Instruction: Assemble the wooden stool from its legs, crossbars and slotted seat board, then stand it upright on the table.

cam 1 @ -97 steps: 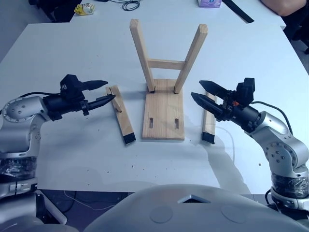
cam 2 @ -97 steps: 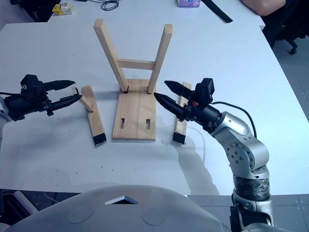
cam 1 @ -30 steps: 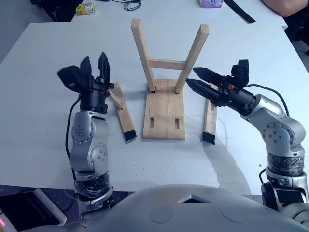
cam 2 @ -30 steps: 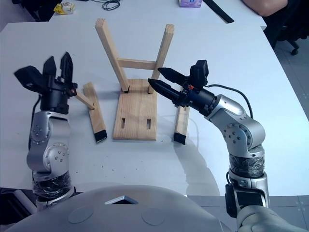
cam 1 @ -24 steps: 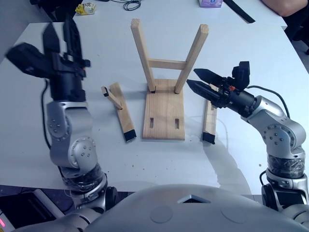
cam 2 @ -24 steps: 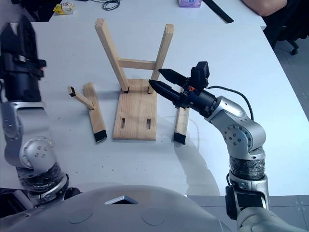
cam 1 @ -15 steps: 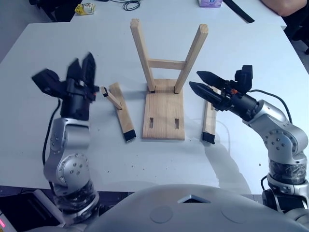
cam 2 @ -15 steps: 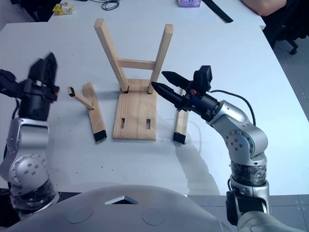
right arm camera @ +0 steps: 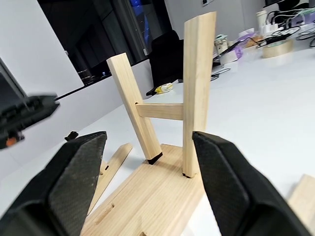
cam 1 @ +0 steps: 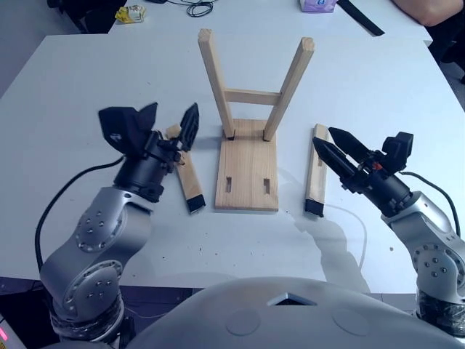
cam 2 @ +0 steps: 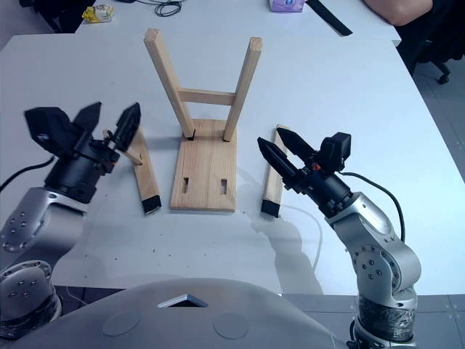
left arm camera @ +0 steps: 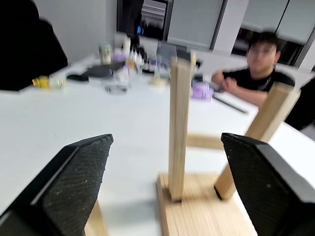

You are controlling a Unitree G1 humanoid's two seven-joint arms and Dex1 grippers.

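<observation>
Here, left gripper [cam 1: 174, 108] spread by left loose leg [cam 1: 187, 182], right gripper [cam 1: 323, 137] spread by right loose leg [cam 1: 314, 185]

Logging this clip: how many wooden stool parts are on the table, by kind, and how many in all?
Seat board: 1
Legs standing in the board: 2
Legs lying loose: 2
Crossbars: 2 (one joins the standing legs, one is on the left loose leg)
Total: 7
</observation>
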